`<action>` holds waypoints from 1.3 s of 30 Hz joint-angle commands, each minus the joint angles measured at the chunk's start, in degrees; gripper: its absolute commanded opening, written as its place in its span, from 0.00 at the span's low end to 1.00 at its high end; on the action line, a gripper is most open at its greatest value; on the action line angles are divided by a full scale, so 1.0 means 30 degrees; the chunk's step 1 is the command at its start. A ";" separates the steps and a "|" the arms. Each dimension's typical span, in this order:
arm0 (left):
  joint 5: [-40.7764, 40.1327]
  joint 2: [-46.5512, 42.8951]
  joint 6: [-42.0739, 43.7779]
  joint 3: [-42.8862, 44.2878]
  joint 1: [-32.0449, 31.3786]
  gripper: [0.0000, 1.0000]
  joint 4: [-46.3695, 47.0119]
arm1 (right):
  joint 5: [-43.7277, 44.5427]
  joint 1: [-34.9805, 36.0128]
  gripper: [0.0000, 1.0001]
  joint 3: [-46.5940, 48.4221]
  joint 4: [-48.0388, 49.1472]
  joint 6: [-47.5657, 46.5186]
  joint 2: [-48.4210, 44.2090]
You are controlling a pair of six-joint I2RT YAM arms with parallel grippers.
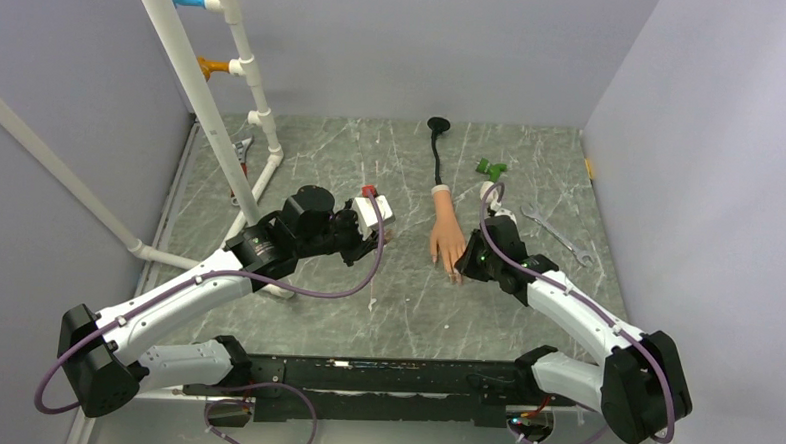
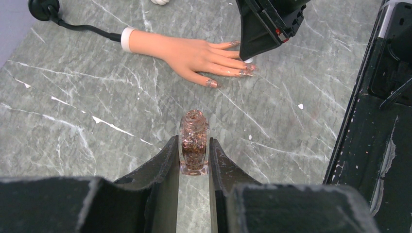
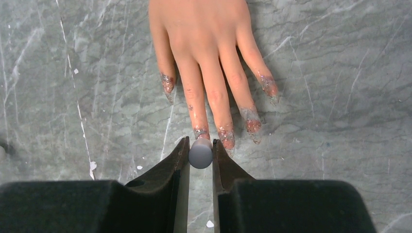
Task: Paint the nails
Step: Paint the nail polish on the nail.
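Observation:
The peach mannequin hand (image 1: 446,232) lies palm down on the grey marble table, fingers toward the arms. Its nails (image 3: 252,124) carry patchy glittery copper polish. My right gripper (image 3: 200,151) is shut on the round grey cap (image 3: 200,154) of the polish brush, held right above the tip of the index finger (image 3: 200,131); the bristles are hidden under the cap. My left gripper (image 2: 194,145) is shut on a small uncapped bottle of copper glitter polish (image 2: 194,141), standing upright to the left of the hand. From the left wrist view, the right gripper (image 2: 248,58) hovers over the fingertips.
A white pipe frame (image 1: 223,125) rises at the back left. A wrench (image 1: 559,232) lies to the right of the hand, a green object (image 1: 490,170) behind it. The hand's black stalk and base (image 1: 438,126) reach to the back. A black rail (image 2: 369,145) runs along the near edge.

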 commanded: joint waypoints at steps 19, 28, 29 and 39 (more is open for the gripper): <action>-0.0214 -0.0153 0.0184 0.0604 -0.0134 0.00 0.0269 | -0.1981 -0.0083 0.00 0.0573 -0.0461 -0.0585 -0.0078; -0.0134 -0.0111 0.0119 0.0609 -0.0120 0.00 0.0251 | -0.1382 -0.0083 0.00 0.0457 -0.1112 -0.0817 -0.1230; -0.0109 -0.0111 0.0126 0.0613 -0.0121 0.00 0.0261 | -0.1171 -0.0083 0.00 0.0409 -0.1136 -0.0907 -0.1467; -0.0206 -0.0023 0.0157 0.0635 -0.0152 0.00 0.0154 | -0.0122 -0.0085 0.00 0.0218 -0.0059 -0.1545 -0.1348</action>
